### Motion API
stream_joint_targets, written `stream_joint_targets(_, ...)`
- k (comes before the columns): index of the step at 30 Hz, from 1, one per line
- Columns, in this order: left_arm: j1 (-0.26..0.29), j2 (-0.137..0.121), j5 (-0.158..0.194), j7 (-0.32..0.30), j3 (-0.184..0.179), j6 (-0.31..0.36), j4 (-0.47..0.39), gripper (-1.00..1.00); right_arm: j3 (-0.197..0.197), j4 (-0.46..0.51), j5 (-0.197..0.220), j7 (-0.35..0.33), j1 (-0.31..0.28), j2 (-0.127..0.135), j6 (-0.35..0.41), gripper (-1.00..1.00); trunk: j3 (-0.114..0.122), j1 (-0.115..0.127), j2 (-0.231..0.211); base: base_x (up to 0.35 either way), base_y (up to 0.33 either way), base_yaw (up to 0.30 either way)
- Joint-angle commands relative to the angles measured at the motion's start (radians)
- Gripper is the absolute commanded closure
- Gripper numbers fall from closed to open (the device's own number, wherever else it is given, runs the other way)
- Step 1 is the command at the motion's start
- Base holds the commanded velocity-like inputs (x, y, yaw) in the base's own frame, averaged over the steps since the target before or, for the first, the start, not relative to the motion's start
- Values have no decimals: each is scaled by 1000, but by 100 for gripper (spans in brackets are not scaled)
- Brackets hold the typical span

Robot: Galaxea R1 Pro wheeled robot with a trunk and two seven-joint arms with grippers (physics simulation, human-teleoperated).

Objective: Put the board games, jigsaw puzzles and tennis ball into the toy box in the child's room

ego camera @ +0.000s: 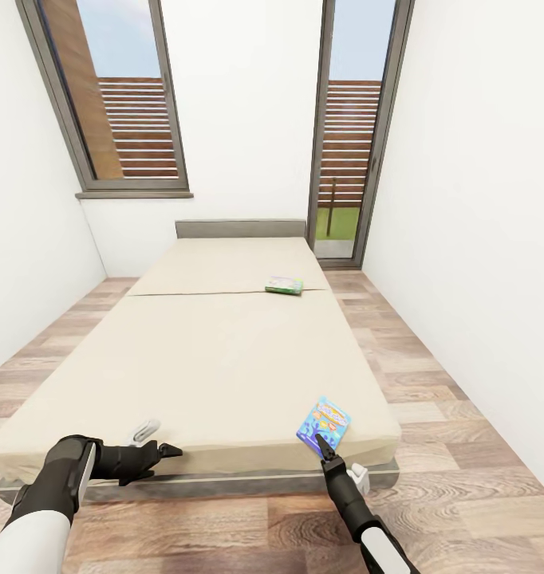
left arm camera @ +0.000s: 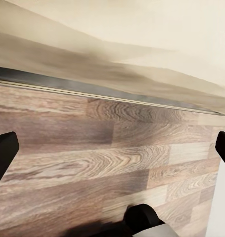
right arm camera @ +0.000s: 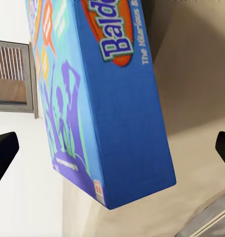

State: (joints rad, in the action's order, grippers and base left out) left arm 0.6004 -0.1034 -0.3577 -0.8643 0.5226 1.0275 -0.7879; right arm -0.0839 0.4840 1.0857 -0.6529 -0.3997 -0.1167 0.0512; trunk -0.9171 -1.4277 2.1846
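Observation:
A blue board game [ego camera: 324, 424] with orange lettering lies at the near right corner of the bed [ego camera: 224, 359]. My right gripper [ego camera: 326, 449] is just at its near edge and open. In the right wrist view the box [right arm camera: 107, 108] stands between the spread fingertips [right arm camera: 3, 153], and neither touches it. A second, green board game [ego camera: 284, 285] lies far up the mattress on the right, near the headboard [ego camera: 240, 229]. My left gripper [ego camera: 167, 450] hangs open and empty over the floor by the bed's foot. The toy box and the table are out of view.
Wood-plank floor [ego camera: 431, 414] runs along both sides of the bed between white walls. Tall grey-framed windows [ego camera: 352, 127] stand behind the headboard. The grey bed frame [left arm camera: 92, 89] edges the floor under my left gripper.

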Motion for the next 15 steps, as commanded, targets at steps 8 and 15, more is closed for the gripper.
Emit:
stream_joint_targets(8,1,1,-10,-11,5,5,-1,-100,-3,-1,7,-7,-1,0,6,-100,-1,0,0,0,0,0)
stream_joint_targets(15,1,1,-10,-11,5,5,-1,-100,-3,-1,7,-14,-1,0,6,100,-1,0,0,0,0,0)
